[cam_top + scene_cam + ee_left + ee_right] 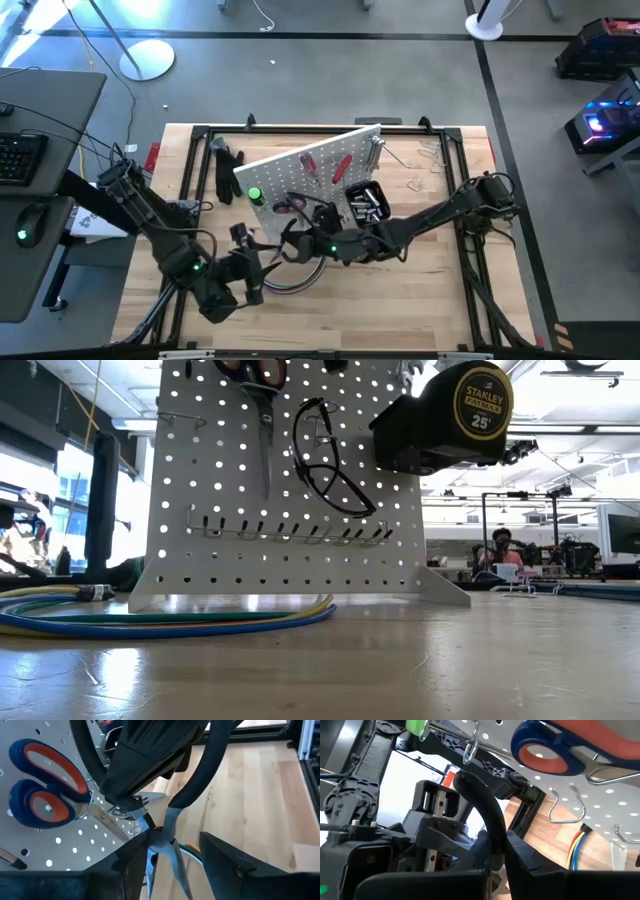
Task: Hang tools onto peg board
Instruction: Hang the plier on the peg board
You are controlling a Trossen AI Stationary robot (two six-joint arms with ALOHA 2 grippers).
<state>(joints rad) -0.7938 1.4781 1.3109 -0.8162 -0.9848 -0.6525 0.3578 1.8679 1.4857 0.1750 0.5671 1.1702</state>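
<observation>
Wood table [430, 290] | pliers [167, 837] – nose toward spread left tool [172, 847] | right tool [492, 870] – pinching them

Pale wood on the counter [420, 660], smooth with a soft sheen and visible grain. Painted white sheet metal for the peg board [290, 510], matt, punched through with holes. Bright wire hooks [568, 805] of bare polished steel. Glossy plastic on the scissors [42, 785] handles (blue rims, orange-red insets), blades dull grey metal. Shiny yellow-and-black plastic casing on the tape measure [445, 415]. Smooth rubbery sheathing on the coloured cables [170, 618]. Pliers [167, 837]: black matt grips, brushed steel head.
</observation>
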